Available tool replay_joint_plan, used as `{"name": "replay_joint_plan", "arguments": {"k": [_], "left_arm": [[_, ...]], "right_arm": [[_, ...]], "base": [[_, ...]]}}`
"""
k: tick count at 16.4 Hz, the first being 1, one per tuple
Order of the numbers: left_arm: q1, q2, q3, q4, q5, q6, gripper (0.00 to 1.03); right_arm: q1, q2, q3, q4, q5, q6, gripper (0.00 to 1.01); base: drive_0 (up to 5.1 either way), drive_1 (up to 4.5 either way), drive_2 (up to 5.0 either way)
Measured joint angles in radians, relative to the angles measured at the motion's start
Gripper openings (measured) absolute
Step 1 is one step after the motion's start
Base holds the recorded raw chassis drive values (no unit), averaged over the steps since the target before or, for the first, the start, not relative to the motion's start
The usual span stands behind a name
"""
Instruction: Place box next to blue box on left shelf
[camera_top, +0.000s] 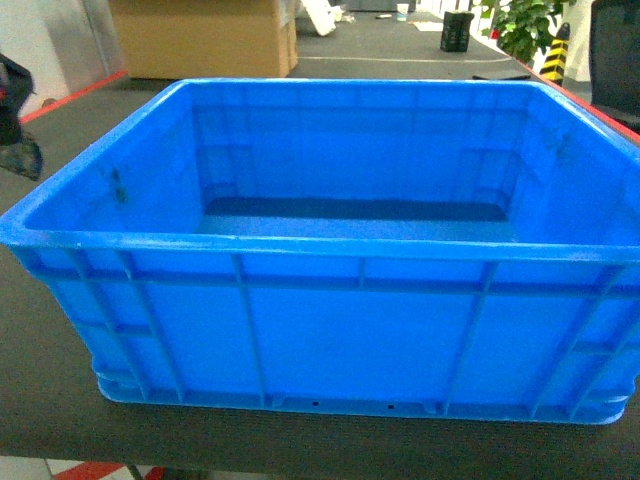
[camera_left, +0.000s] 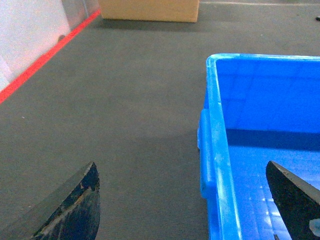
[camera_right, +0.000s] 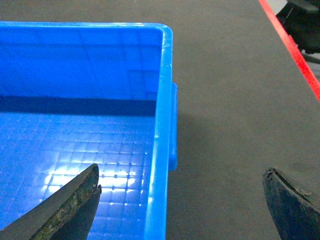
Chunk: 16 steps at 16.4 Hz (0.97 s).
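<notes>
Left claw (camera_left: 182, 200): jaws spread wide, straddling the left wall of the blue crate (camera_left: 260, 150), one finger outside over the dark desk (camera_left: 125, 100), one inside above the floor. Nothing gripped.

Right claw (camera_right: 180, 200): jaws equally wide, straddling the crate's right wall, inner finger over the gridded floor, outer finger over the desk. Nothing gripped.

Blue crate (camera_top: 320, 330): empty, upright, flat on the desk directly before the robot. Beyond the crate stands a cardboard box (camera_top: 200, 35). No shelf in view.

Assessment: step in hand appears to be a two-sided rim grasp. Recommend both claws descend evenly, seat under the rolled rim near the side lugs, close together, then lift level to prevent tilt or slip.
</notes>
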Motion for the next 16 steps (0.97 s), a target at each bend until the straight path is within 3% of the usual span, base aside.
{"name": "replay_joint_plan", "arguments": {"k": [5, 8, 13, 14, 16], "left_arm": [[-0.039, 0.225, 0.149, -0.082, 0.012, -0.059, 0.98], [-0.056, 0.277, 0.179, -0.117, 0.014, -0.072, 0.98], [-0.055, 0.313, 0.208, -0.137, 0.020, -0.089, 0.98], [-0.055, 0.321, 0.215, -0.161, 0.019, -0.090, 0.96], [-0.055, 0.325, 0.224, -0.184, 0.021, -0.092, 0.74]], "right_arm": [[-0.008, 0.274, 0.120, -0.047, -0.005, 0.053, 0.98], [-0.007, 0.288, 0.147, -0.048, -0.013, 0.078, 0.98], [0.007, 0.320, 0.156, -0.066, -0.026, 0.091, 0.98], [0.008, 0.330, 0.157, -0.069, -0.026, 0.096, 0.95], [0.014, 0.343, 0.164, -0.067, -0.024, 0.096, 0.74]], "base": [[0.0, 0.00, 0.0], [0.0, 0.00, 0.0], [0.0, 0.00, 0.0], [0.0, 0.00, 0.0], [0.0, 0.00, 0.0]]}}
